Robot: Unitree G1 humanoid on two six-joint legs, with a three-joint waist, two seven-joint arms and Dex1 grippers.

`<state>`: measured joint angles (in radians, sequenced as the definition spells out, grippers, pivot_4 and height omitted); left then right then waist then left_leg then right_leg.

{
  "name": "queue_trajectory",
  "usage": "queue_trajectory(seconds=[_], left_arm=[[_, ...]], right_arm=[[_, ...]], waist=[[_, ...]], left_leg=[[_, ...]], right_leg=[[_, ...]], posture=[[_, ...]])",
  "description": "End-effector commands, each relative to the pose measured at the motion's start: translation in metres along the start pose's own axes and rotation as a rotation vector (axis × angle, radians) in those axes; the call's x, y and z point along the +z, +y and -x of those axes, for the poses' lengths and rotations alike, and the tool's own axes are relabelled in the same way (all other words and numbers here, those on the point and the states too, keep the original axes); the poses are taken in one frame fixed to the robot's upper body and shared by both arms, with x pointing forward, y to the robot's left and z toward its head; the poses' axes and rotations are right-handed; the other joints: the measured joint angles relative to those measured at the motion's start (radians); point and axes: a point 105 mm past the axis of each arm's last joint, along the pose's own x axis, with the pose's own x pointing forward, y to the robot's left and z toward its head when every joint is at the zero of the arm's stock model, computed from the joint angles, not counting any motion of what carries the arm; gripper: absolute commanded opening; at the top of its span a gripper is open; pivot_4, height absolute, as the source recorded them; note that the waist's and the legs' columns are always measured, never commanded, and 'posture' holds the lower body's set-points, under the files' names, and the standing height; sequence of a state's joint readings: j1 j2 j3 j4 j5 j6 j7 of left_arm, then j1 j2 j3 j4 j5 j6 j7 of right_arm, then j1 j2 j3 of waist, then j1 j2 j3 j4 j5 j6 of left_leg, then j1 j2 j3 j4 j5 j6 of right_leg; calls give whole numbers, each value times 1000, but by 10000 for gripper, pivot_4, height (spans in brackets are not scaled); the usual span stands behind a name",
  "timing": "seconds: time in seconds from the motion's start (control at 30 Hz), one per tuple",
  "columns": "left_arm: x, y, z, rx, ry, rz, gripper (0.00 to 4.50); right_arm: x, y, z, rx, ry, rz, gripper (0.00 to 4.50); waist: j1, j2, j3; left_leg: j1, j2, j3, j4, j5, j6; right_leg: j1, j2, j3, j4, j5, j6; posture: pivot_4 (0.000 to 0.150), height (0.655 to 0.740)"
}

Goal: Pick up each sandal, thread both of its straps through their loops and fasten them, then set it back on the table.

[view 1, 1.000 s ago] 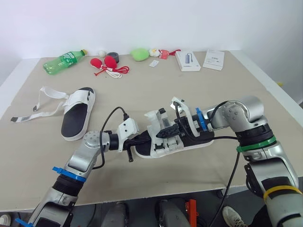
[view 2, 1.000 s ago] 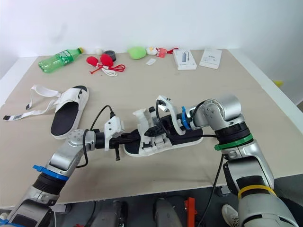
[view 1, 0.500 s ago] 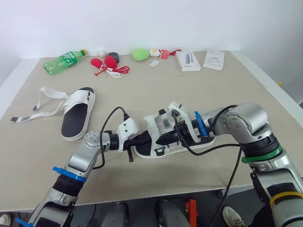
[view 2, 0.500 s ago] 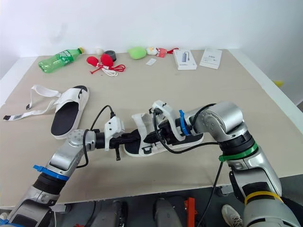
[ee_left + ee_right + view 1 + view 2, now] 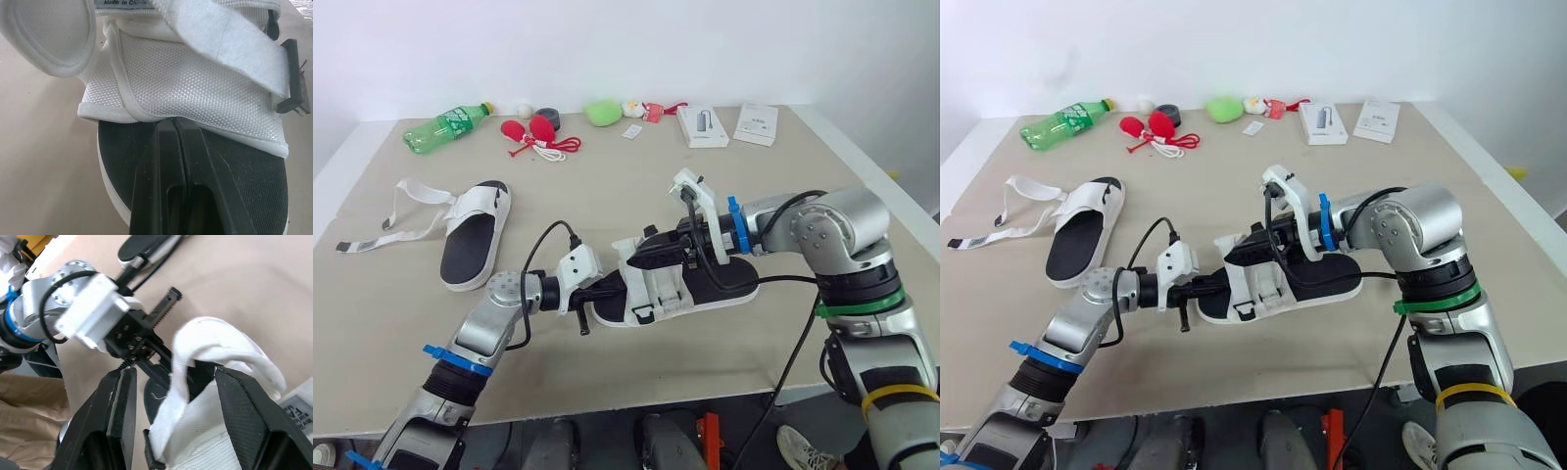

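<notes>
One white sandal with a black footbed [image 5: 705, 286] lies mid-table. My left gripper [image 5: 171, 123] is shut; its fingers lie flat on the footbed at the toe end, tips against the edge of the white mesh upper [image 5: 195, 83]. My right gripper [image 5: 176, 374] hovers over the sandal's front from the right and is open, with a curled white strap [image 5: 200, 340] standing loose between its fingers [image 5: 120, 401]. In the left eye view that gripper [image 5: 653, 251] sits just above the upper. The second sandal [image 5: 475, 235] lies at the left, its straps [image 5: 406, 201] spread loose on the table.
Along the table's far edge lie a green bottle [image 5: 445, 125], red items with a cord [image 5: 538, 132], a green object [image 5: 600, 112] and two white boxes [image 5: 702, 125] [image 5: 755, 123]. A black cable loops over the sandal's heel [image 5: 724, 279]. The front table edge [image 5: 636, 397] is close.
My right gripper has opened, letting go of the strap, and drawn up. The left gripper and both sandals stay where they were.
</notes>
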<state>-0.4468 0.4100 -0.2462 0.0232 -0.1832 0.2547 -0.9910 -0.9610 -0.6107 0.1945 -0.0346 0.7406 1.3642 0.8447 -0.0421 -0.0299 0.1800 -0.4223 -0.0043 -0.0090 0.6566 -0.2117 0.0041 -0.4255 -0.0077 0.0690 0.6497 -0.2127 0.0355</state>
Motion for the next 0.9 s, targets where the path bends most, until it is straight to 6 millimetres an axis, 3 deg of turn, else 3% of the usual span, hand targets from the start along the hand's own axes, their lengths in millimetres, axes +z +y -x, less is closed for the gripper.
queue_trajectory(seconds=[0.03, 0.13, 0.27, 0.43, 0.77, 0.9], left_arm=[[0, 0, -3, -5, 7, -8, 0], [-1, 0, -2, -3, 8, -7, 0], [-1, 0, -1, 0, 9, -7, 0], [-1, 1, -1, 4, 10, -7, 0], [-1, 0, -2, 2, 9, -8, 0], [-1, 0, -3, -3, 8, -7, 0]], right_arm=[[2, 6, -3, 37, -12, -7, 27396], [-5, 10, -8, 60, 6, -25, 19463], [-6, 7, -9, 48, 3, -33, 711], [-10, 11, -9, 58, 8, -41, 711], [-47, 24, -11, 48, 57, -34, 711], [-53, 26, -11, 38, 55, -28, 711]], waist=[[0, 0, 0], [0, 0, 0], [0, 0, 0], [0, 0, 0], [0, 0, 0], [0, 0, 0]], left_leg=[[0, 0, 0, 0, 0, 0], [0, 0, 0, 0, 0, 0], [0, 0, 0, 0, 0, 0], [0, 0, 0, 0, 0, 0], [0, 0, 0, 0, 0, 0], [0, 0, 0, 0, 0, 0]], right_leg=[[0, 0, 0, 0, 0, 0], [0, 0, 0, 0, 1, 0], [0, 0, 0, 0, 1, 0], [0, 0, 0, 0, 1, 0], [0, 0, 0, 0, 0, 1], [0, 1, 0, 0, -2, 4]], posture=[[1500, 7400], [1500, 7400], [1500, 7400], [1500, 7400], [1500, 7400], [1500, 7400]])
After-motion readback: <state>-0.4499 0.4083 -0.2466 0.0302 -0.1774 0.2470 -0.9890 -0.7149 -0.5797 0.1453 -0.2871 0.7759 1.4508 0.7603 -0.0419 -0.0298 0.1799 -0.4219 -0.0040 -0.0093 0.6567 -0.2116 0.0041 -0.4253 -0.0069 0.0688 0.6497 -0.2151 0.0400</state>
